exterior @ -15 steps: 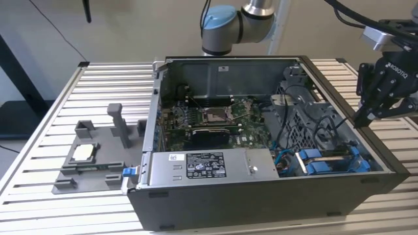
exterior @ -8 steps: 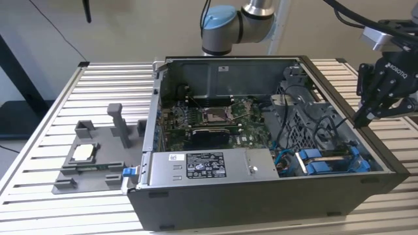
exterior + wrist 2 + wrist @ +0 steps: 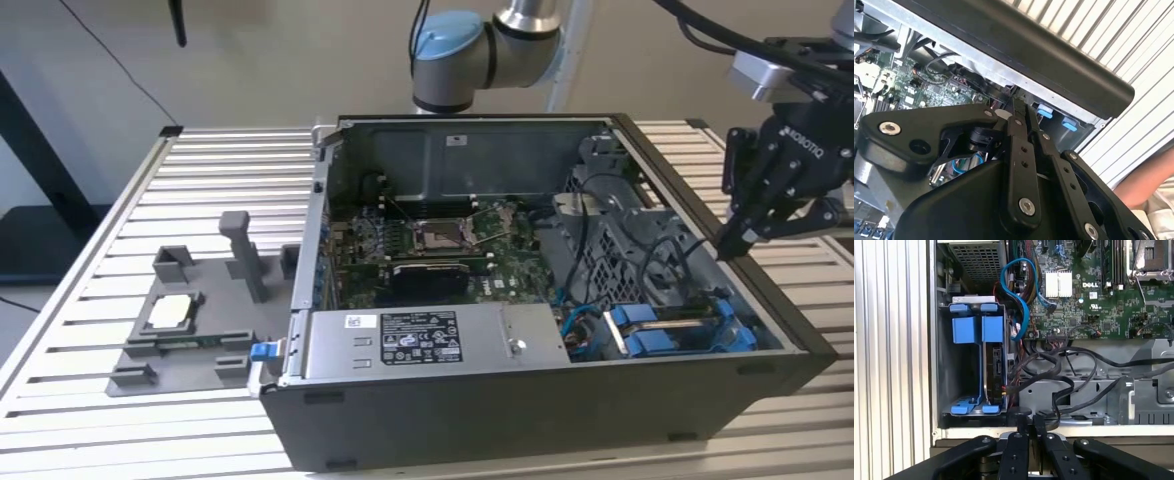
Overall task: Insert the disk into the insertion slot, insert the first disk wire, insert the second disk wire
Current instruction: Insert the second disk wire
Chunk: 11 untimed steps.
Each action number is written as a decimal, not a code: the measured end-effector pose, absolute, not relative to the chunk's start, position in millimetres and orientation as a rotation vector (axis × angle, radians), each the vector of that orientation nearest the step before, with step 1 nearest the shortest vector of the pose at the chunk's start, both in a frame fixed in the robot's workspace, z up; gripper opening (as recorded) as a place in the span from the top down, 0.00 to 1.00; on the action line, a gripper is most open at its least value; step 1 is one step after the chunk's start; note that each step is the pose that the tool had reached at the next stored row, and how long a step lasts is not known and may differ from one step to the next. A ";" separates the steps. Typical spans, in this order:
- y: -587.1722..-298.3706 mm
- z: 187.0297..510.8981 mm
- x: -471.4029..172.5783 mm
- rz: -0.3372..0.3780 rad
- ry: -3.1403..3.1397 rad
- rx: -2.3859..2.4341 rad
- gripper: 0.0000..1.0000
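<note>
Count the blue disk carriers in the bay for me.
2. Side by side in the insertion slot: one carrier looks empty, the other carrier holds the disk. Others could be hidden deeper in the case.

1. Arm [image 3: 447, 40]: silver tubes, chunky light-blue joint cap.
2. Gripper [image 3: 734, 245]: matte black, white lettering on the side.
3. Fingers [image 3: 1016, 460]: black bars dotted with silver screws.
4. Black cables [image 3: 707, 28] off the wrist.
</note>
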State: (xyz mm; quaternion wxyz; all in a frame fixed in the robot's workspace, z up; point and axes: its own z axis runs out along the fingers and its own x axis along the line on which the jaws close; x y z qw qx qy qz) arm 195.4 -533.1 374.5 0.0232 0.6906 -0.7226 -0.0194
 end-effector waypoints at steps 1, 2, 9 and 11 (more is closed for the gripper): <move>-532.9 375.0 194.0 -0.060 -2.238 2.137 0.84; -532.5 375.8 192.6 -0.059 -2.239 2.136 0.84; -529.5 382.1 182.9 -0.058 -2.249 2.128 0.84; -528.8 383.9 180.3 -0.058 -2.252 2.126 0.84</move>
